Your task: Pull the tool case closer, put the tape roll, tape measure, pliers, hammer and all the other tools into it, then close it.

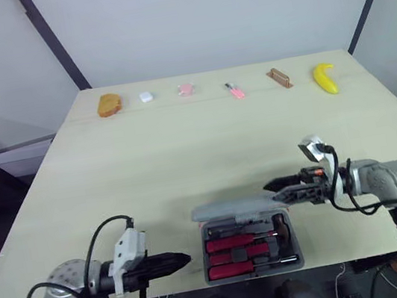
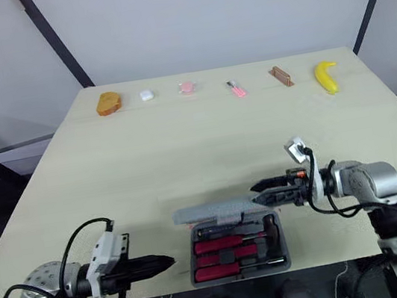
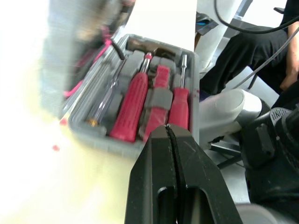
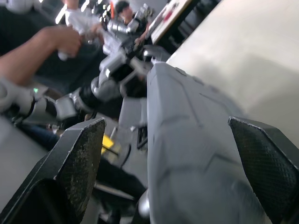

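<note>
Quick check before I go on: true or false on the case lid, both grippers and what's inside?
The tool case is fully closed. False: its lid stands partly raised.
The right gripper has open jaws astride the lid's edge. True.
The left gripper holds a tool. False: its jaws are shut and empty, left of the case.
The case holds red-handled tools. True.
</note>
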